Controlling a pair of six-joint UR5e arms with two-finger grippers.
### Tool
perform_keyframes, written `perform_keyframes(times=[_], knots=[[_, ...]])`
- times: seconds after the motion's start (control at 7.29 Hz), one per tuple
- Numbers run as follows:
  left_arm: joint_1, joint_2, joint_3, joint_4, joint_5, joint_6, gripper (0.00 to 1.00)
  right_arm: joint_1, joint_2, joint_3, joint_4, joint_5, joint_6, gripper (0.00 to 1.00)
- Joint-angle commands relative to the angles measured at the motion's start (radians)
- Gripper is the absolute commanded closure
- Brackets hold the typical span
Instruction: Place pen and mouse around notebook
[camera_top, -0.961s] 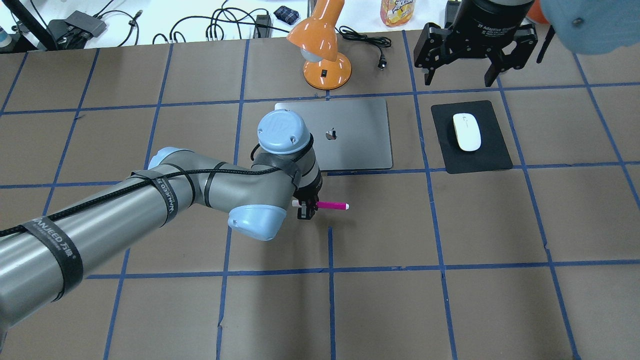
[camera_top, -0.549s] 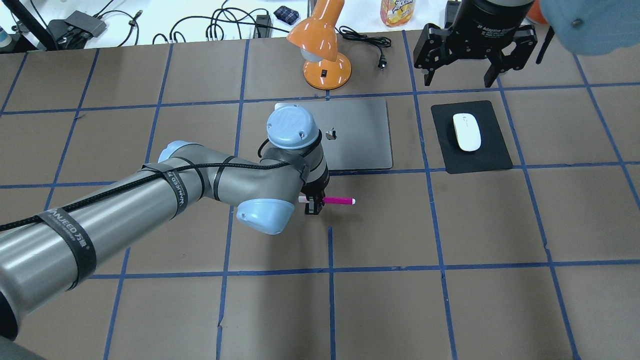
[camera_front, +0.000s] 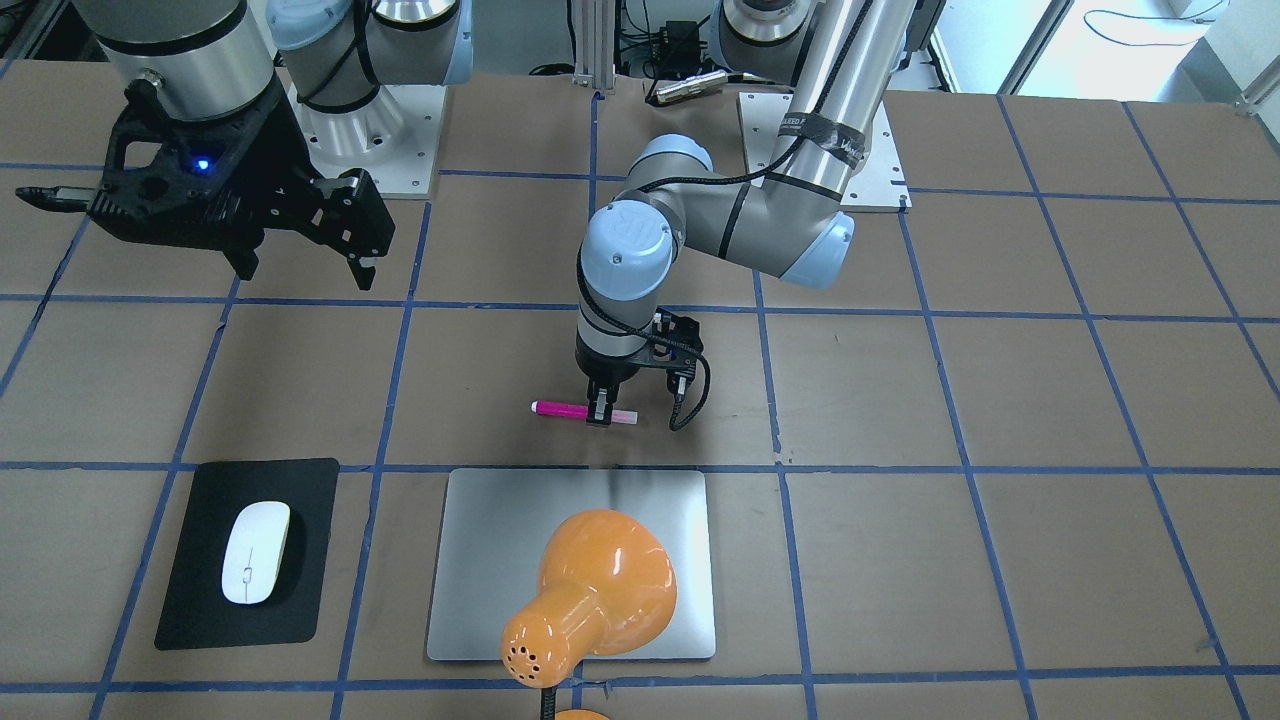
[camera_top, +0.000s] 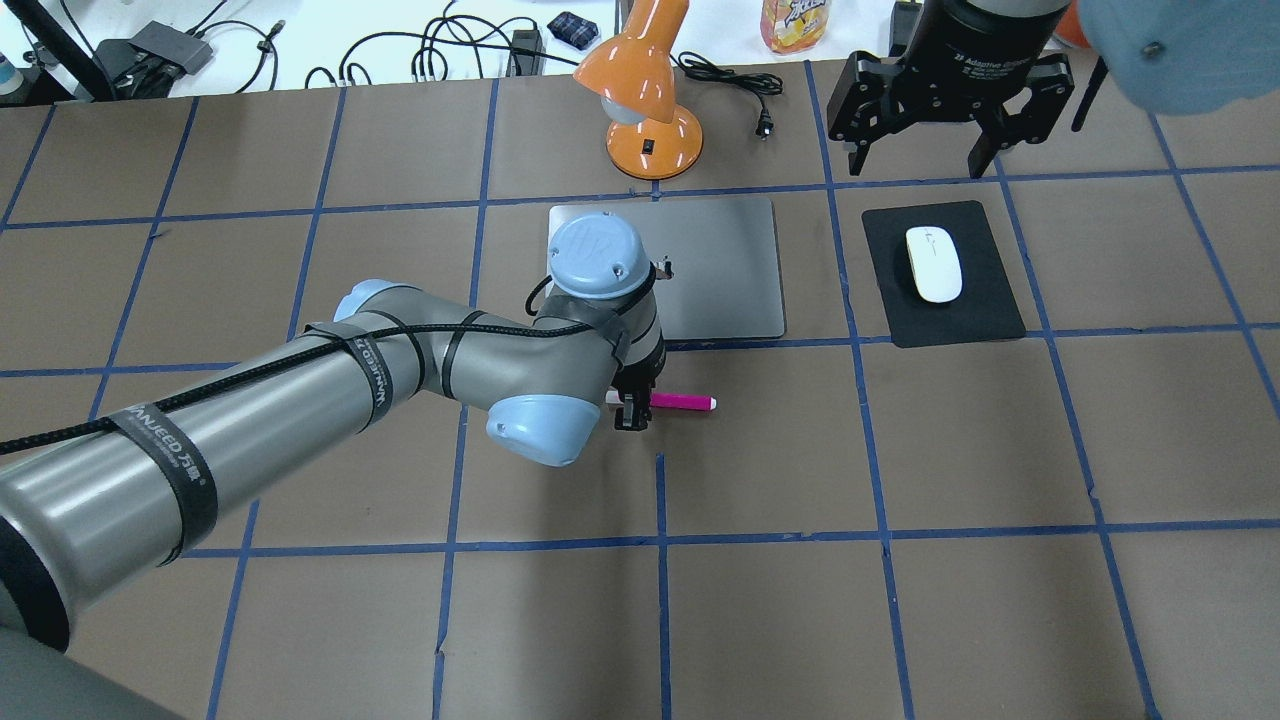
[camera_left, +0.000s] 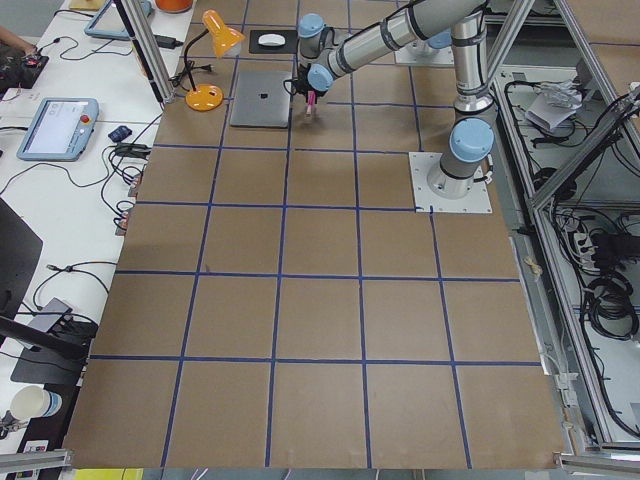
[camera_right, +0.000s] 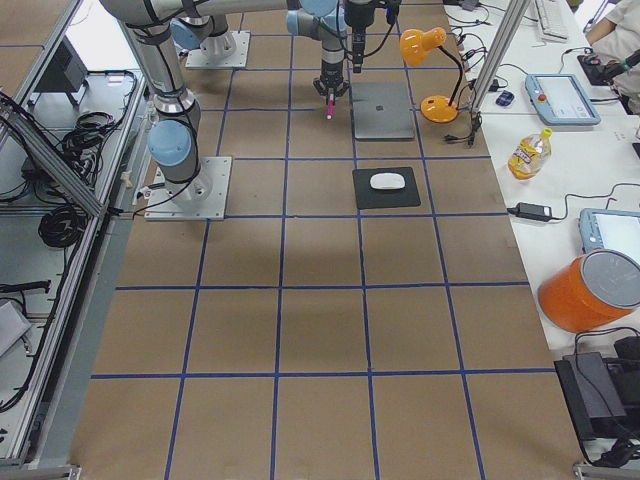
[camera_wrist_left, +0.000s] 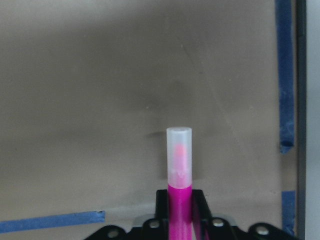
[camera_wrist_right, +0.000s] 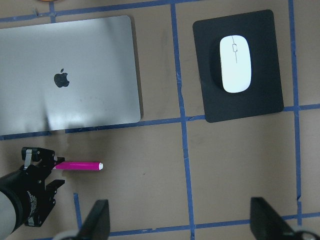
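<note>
My left gripper (camera_top: 632, 405) is opening around the magenta pen (camera_top: 685, 402) near its pale end, low over the table. The pen lies just in front of the near edge of the silver-grey notebook (camera_top: 720, 270). In the left wrist view the pen (camera_wrist_left: 179, 165) points away from the camera, pale end first. The white mouse (camera_top: 933, 263) lies on a black mat (camera_top: 990, 310) right of the notebook. My right gripper (camera_top: 920, 160) hangs open and empty, high above the table beyond the mat. The right wrist view shows the mouse (camera_wrist_right: 235, 63), notebook (camera_wrist_right: 75, 85) and pen (camera_wrist_right: 80, 165) from above.
An orange desk lamp (camera_top: 650, 130) stands at the notebook's far edge, its head over the notebook in the front-facing view (camera_front: 590, 590). Its cord and plug (camera_top: 762, 125) lie behind. Blue tape lines grid the brown table.
My left arm has moved right and slightly toward the notebook, carrying the pen. The right gripper has barely shifted.
</note>
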Motion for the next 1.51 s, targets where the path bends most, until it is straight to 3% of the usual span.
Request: perform_keyframes(times=[0.0, 0.41, 1.1, 1.37], knots=[[0.009, 0.031, 0.002, -0.011, 0.022, 0.153, 0.01, -0.001, 0.0, 0.001, 0.0, 0.0, 0.003, 0.0], [0.124, 0.088, 0.002, -0.052, 0.055, 0.501, 0.01, -0.002, 0.0, 0.001, 0.0, 0.0, 0.001, 0.0], [0.342, 0.283, 0.072, -0.354, 0.142, 1.44, 0.0, -0.001, 0.0, 0.001, 0.0, 0.0, 0.003, 0.0], [0.385, 0.363, 0.103, -0.508, 0.137, 1.507, 0.0, -0.001, 0.0, 0.001, 0.0, 0.0, 0.001, 0.0]])
